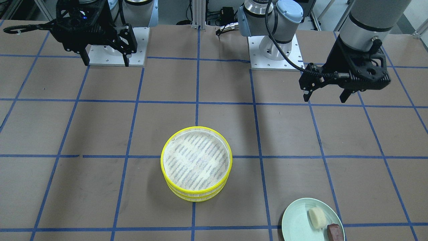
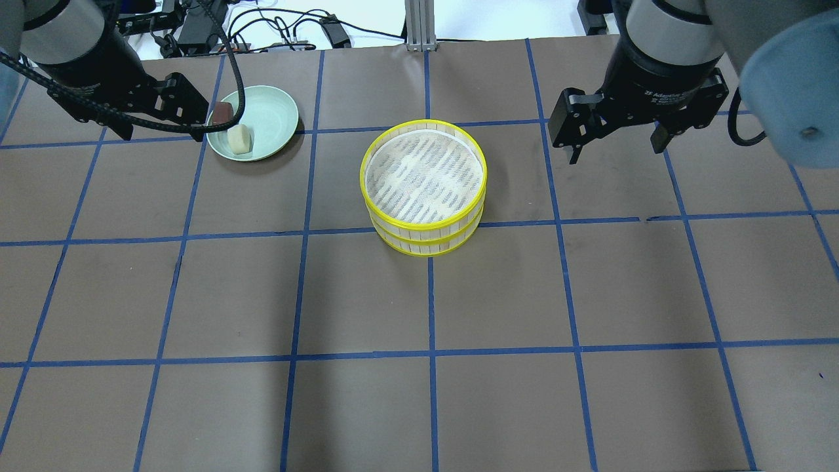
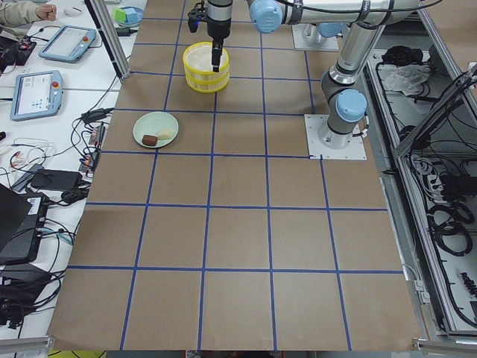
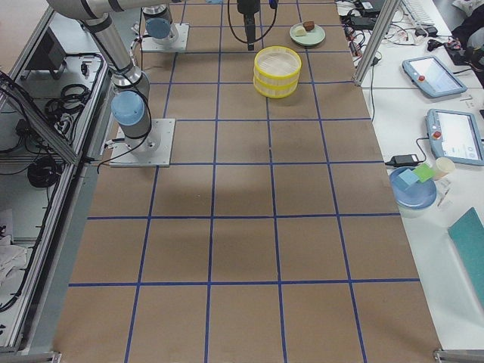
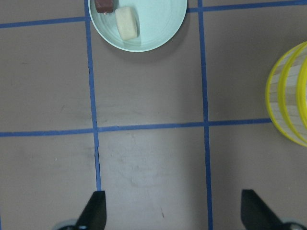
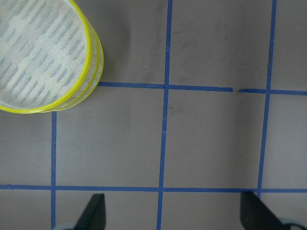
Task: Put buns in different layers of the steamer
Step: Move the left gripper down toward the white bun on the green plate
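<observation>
The steamer (image 1: 195, 195) stands mid-table as two stacked yellow-rimmed trays; its top mesh is empty. It also shows in the overhead view (image 2: 425, 226). The cream bun (image 1: 317, 217) and the reddish-brown bun (image 1: 335, 231) lie side by side on a pale green plate (image 1: 296, 221). My left gripper (image 2: 160, 134) hovers open and empty on my side of that plate (image 2: 272, 115); its wrist view shows the cream bun (image 5: 127, 22) and brown bun (image 5: 104, 5) ahead. My right gripper (image 2: 616, 152) hovers open and empty to the right of the steamer (image 6: 93, 62).
The table is brown paper with a blue tape grid. The arm bases (image 1: 276, 57) stand at the robot's side. Cables and an aluminium post (image 2: 417, 26) lie beyond the far edge. Tablets and a blue plate (image 4: 412, 189) sit on a side bench.
</observation>
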